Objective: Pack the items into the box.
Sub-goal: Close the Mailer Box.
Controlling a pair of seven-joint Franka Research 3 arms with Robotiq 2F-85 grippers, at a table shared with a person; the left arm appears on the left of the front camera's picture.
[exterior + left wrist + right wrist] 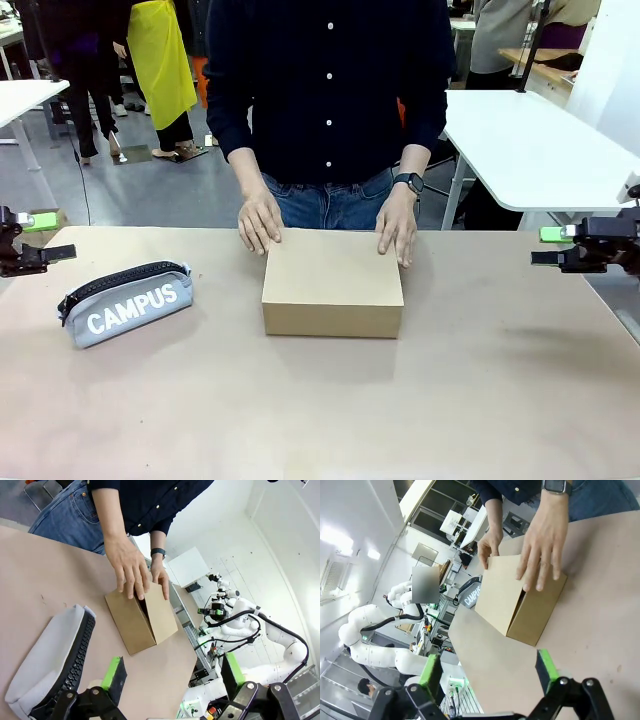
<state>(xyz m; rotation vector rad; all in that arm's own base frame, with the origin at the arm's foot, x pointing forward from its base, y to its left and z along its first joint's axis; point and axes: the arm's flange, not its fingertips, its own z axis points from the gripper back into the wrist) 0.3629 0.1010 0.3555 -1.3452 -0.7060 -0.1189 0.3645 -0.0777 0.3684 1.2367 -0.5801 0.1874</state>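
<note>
The brown cardboard box sits mid-table with its lid down. A person's two hands rest on its far corners. The only loose item in view on the table is a grey pouch. My left gripper hovers open at the table's left edge, well away from the box. My right gripper hovers open at the right edge, equally far off. In the left wrist view the open gripper looks across the pouch toward the box. The right wrist view has the box ahead of the open gripper, with nothing between the green pads.
A grey zip pouch printed "CAMPUS" lies left of the box, near my left gripper. The person stands at the far edge behind the box. White tables stand beyond. Bare tabletop spreads in front of the box.
</note>
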